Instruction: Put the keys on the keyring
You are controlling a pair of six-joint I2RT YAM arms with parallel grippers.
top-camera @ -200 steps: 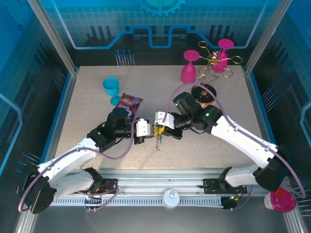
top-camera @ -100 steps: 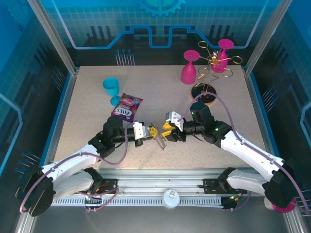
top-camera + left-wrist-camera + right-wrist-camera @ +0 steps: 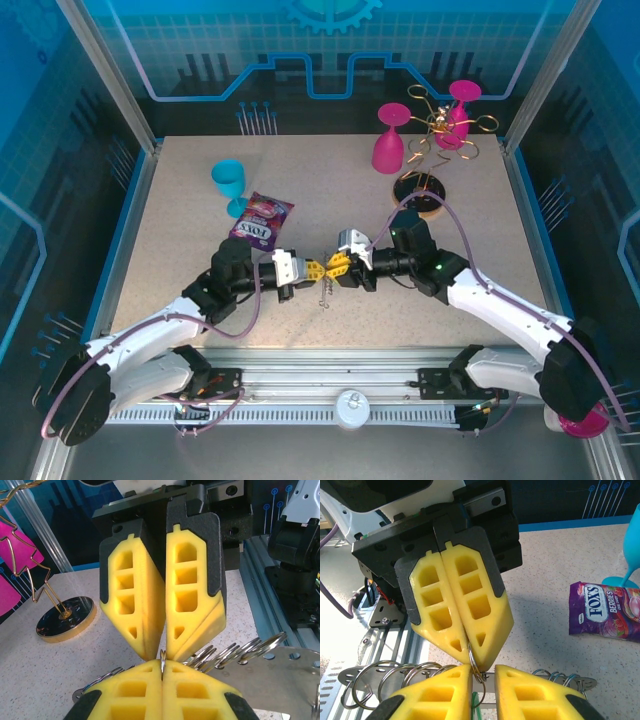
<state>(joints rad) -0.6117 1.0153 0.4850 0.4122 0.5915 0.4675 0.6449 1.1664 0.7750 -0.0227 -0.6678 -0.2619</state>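
Two sets of fingers meet tip to tip over the middle of the tabletop (image 3: pixel 180 200), a little nearer its near edge than its far one. The left fingers (image 3: pixel 132 689) are pressed fully together and pinch a thin wire ring (image 3: pixel 162 659) edge-on between their tips. The right fingers (image 3: pixel 440 695) stand a narrow way apart and straddle that same ring. The gap looks wider than the wire, so I judge they are not clamping it.

The keyring (image 3: pixel 280 672), a flat grey metal piece with holes, sits just beside the meeting tips with a row of split rings strung along it. From above it reads as a small metal dangle under the tips; whether it touches the tabletop I cannot tell. A sliver of green (image 3: pixel 475 700) sits low in the right fingers' gap. It may be the tag of the green key, but too little shows to be sure.

By my reading, the task is in mid-threading: the ring is held out and the right fingers are placed at it. No key can be confirmed as hooked on, so both keys count as left to do. The purple snack packet (image 3: pixel 262 220) lies beyond the left arm, out of play.
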